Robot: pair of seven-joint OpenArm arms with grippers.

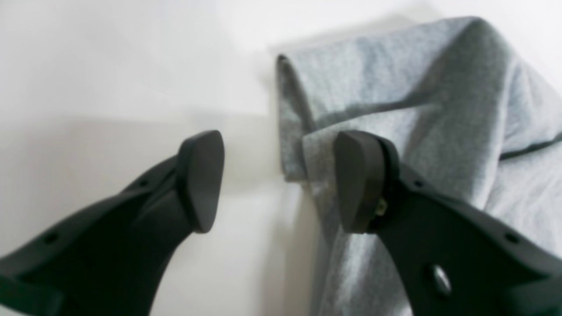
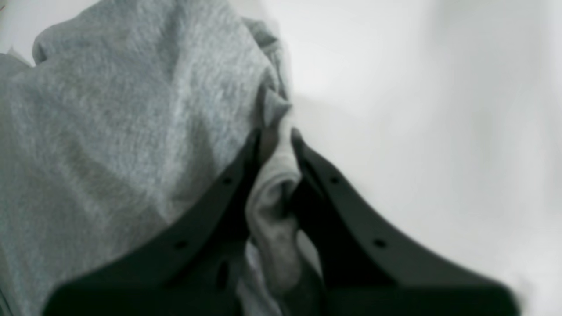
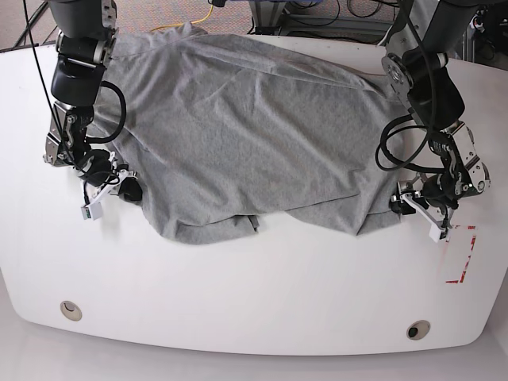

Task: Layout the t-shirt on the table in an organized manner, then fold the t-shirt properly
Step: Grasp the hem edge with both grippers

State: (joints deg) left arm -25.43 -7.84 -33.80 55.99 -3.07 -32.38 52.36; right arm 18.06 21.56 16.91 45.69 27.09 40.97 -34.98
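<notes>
Crosswise, the t-shirt (image 3: 238, 135) spans the table (image 3: 238, 294); right claw (image 2: 274, 136) clenches its edge, left claw (image 1: 276, 180) released.

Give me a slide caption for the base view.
Two arms spread a grey t-shirt over the white table.

The left tool (image 1: 276, 180) stands open over the white desk (image 1: 109, 87). One finger (image 1: 202, 180) is above bare desk; the other overlaps a folded edge of the grey shirt (image 1: 417, 96).
</notes>
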